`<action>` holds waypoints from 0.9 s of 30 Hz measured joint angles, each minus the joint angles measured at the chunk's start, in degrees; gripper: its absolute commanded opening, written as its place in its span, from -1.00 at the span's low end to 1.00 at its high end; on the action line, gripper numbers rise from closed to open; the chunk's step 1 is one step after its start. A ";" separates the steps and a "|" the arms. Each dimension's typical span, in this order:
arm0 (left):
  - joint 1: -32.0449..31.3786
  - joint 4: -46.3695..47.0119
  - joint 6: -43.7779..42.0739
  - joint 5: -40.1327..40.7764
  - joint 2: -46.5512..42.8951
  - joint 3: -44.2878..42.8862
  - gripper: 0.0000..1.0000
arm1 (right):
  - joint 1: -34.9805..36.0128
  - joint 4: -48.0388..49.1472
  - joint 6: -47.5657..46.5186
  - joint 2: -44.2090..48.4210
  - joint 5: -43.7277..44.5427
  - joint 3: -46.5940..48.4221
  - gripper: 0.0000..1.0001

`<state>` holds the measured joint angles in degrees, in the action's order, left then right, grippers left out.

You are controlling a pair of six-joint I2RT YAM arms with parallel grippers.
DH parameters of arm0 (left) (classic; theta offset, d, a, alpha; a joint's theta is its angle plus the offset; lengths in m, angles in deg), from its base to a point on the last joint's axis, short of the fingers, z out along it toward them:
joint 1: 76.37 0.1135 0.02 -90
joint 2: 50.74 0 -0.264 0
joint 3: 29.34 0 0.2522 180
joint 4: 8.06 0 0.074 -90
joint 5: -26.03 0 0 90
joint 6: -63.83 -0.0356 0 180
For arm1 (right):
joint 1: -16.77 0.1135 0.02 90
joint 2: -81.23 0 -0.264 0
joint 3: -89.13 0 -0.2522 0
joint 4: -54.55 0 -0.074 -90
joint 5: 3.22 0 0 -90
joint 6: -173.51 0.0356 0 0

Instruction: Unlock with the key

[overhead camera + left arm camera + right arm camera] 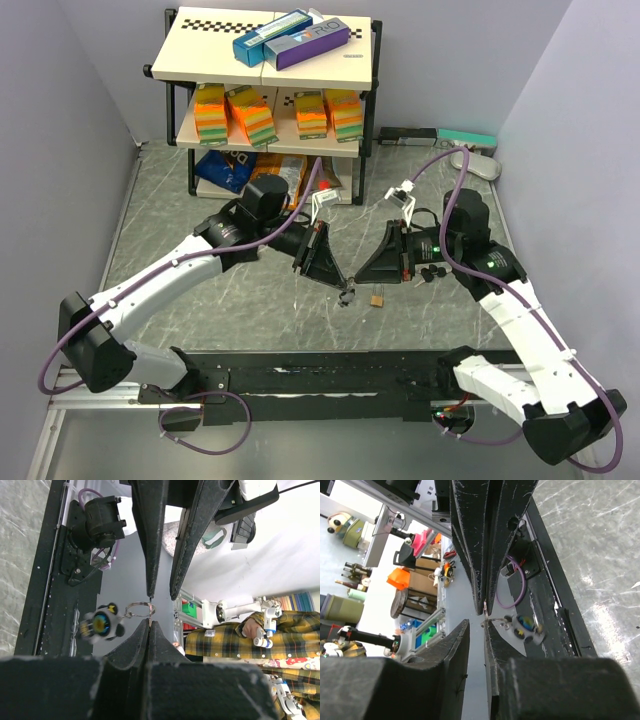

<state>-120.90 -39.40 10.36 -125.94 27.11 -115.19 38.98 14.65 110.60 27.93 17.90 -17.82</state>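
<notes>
Step in hand: handing over the key bunch (347,295) in the air, between the two arms and above the tabletop (250,300). The unlocking is not yet begun.
Left gripper (338,280): its fingers (135,645) are pressed fully together and pinch the bunch by the key itself.
Right gripper (357,281): its fingers (455,645) stand narrow, with a small gap around the left tips. Whether they already touch the metal, I cannot tell.
Where the key is: at the meeting tips. The blade itself is too thin to make out.
Padlock (378,299): a small brass-coloured block, as I judge it. It lies on the tabletop just beside the tips, with nothing holding it.
Next move, my judgement: one arm must have a firm hold on the blade and the other must steady the padlock, then the blade must be lined up with the keyhole.
Materials: the ring is thin shiny wire. The charm (101,625) is round, pale and dangling. The fingers are matt black, wedge-shaped and scratched. The tabletop is smooth grey with marble veins.
</notes>
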 measured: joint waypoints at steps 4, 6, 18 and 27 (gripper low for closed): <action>-0.02 -0.07 0.02 -0.20 0.02 0.00 -0.98 | 0.28 -0.02 -0.15 -0.17 0.11 0.00 -0.41; 0.00 -0.02 0.07 -0.22 0.02 0.00 -0.98 | 0.37 -0.02 -0.22 -0.17 0.39 0.00 -0.39; -0.02 1.66 0.59 -0.55 0.02 0.00 -0.98 | 1.31 -0.07 -1.25 -0.24 2.12 -0.02 -0.59; 0.00 2.56 1.05 -1.25 0.02 0.04 -0.97 | 2.29 0.28 -1.01 -0.31 2.21 -0.11 -1.00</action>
<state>-120.90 -36.85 11.41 -127.19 27.13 -115.15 41.28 14.94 109.59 27.63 20.11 -17.93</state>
